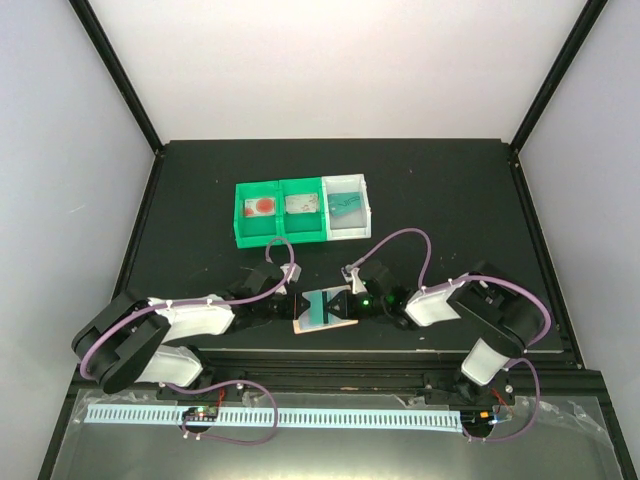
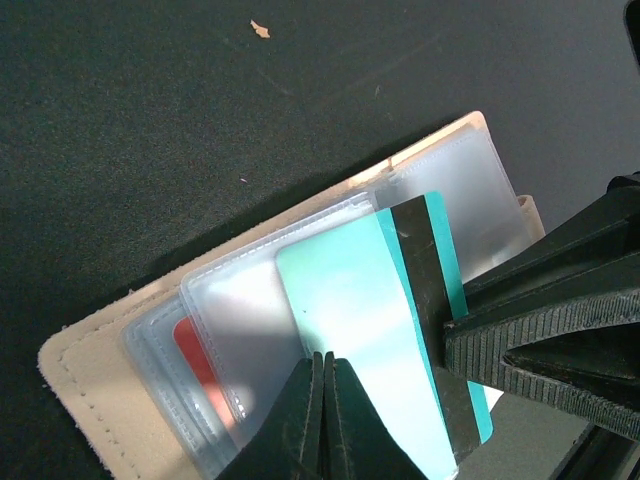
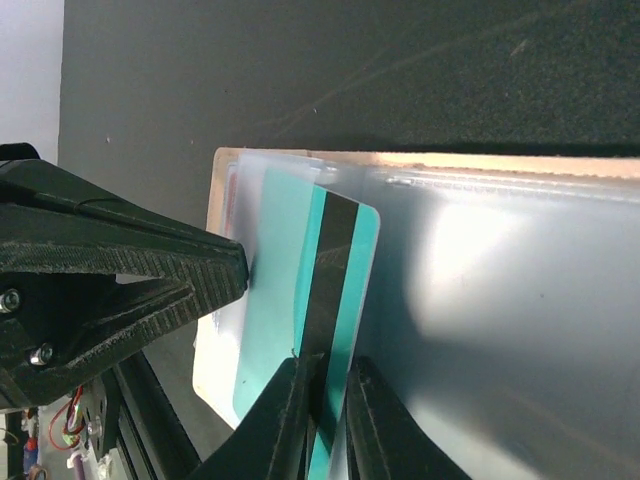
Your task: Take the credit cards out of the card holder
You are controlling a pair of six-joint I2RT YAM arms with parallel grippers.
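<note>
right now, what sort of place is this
Most likely a robotics lab test cell: a left arm and right arm bolted to a black table, plain white walls framed by black posts, a green-and-white bin tray and card holder laid out.

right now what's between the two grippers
The open card holder with a teal credit card lies between the left gripper and right gripper, clearest in the top view.

Robotics lab test cell. Left arm [image 1: 185,318] and right arm [image 1: 470,310] sitting bolted at near edge of black tabletop [image 1: 450,190]. White panels [image 1: 330,70] and black frame struts [image 1: 118,75] enclosing it on three sides. Purple cables [image 1: 400,233] looping off both arms. Slotted cable duct [image 1: 300,417] running along metal front shelf [image 1: 570,445]. Green-and-white bin tray [image 1: 270,238] sitting mid-tabletop.
</note>
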